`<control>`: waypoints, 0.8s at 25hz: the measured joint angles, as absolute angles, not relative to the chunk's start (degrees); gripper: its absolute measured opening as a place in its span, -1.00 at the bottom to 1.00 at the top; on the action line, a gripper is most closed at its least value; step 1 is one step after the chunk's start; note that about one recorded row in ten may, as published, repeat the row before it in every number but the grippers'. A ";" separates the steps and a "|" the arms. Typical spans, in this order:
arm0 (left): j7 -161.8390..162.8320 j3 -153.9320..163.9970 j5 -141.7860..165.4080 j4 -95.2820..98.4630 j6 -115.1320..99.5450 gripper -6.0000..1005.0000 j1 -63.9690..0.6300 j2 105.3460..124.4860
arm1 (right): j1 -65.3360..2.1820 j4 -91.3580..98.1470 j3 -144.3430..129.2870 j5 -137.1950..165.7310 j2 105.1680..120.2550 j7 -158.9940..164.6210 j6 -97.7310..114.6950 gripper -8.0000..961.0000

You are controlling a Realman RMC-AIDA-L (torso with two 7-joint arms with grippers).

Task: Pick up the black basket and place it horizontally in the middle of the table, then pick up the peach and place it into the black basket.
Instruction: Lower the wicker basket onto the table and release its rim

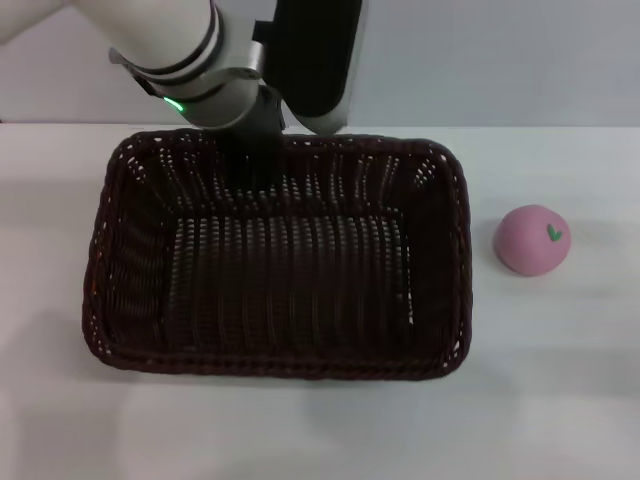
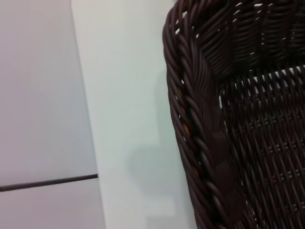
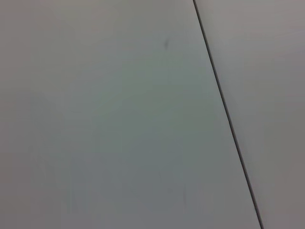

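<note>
- One black basket [image 1: 275, 260] lies flat with its long side across the middle of the table [image 1: 560, 400], open side up, nothing inside it.
- One peach [image 1: 532, 240] sits on the white top towards the right edge, near the basket's right end but not touching it.
- The left gripper [image 1: 250, 160] reaches down at the basket's far rim; I cannot tell how its fingers stand.
- The left wrist view shows the braided rim [image 2: 200, 129] close up.
- The right arm is out of sight.
</note>
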State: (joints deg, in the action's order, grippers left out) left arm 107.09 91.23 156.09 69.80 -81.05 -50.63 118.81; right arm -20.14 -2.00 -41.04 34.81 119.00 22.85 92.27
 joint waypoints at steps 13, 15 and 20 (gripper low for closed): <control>108.41 92.17 156.09 70.16 -79.10 0.08 -50.64 118.74 | -20.12 -1.93 -41.04 34.80 119.00 22.85 92.28 0.51; 108.43 91.89 156.11 70.28 -78.36 0.23 -50.58 118.70 | -19.95 -1.91 -41.05 34.80 119.00 22.85 92.54 0.51; 108.36 85.95 153.82 75.65 -76.77 0.23 -48.19 118.59 | -19.42 -1.24 -41.04 34.80 118.94 22.85 93.11 0.51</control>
